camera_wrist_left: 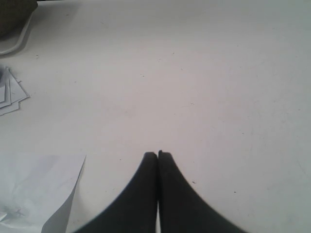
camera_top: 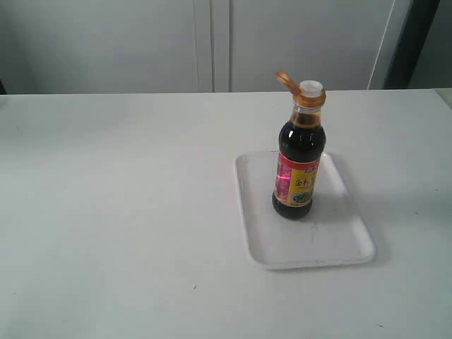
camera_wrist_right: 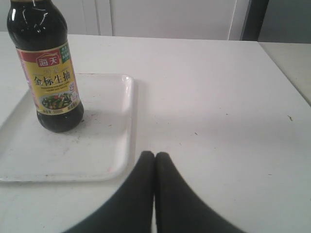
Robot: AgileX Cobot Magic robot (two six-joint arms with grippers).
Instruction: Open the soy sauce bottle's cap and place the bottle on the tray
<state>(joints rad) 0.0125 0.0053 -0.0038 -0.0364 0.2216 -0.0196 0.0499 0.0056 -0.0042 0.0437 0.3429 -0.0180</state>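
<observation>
The soy sauce bottle (camera_top: pixel 299 157) stands upright on the white tray (camera_top: pixel 332 244), toward its far half. Its amber cap (camera_top: pixel 286 81) is flipped open and hangs back from the orange collar, baring the white spout (camera_top: pixel 311 87). In the right wrist view the bottle (camera_wrist_right: pixel 46 73) rests on the tray (camera_wrist_right: pixel 109 141), its neck cut off by the frame. My right gripper (camera_wrist_right: pixel 155 154) is shut and empty, hovering just off the tray's near corner. My left gripper (camera_wrist_left: pixel 158 154) is shut too, over bare table far from the bottle. Neither arm shows in the exterior view.
White table (camera_top: pixel 113 212) all round. Loose sheets of paper (camera_wrist_left: pixel 34 189) lie near the left gripper, with more paper (camera_wrist_left: pixel 9 92) and a dark object on a pale tray farther off. Grey cabinet doors (camera_top: pixel 212 42) stand behind the table.
</observation>
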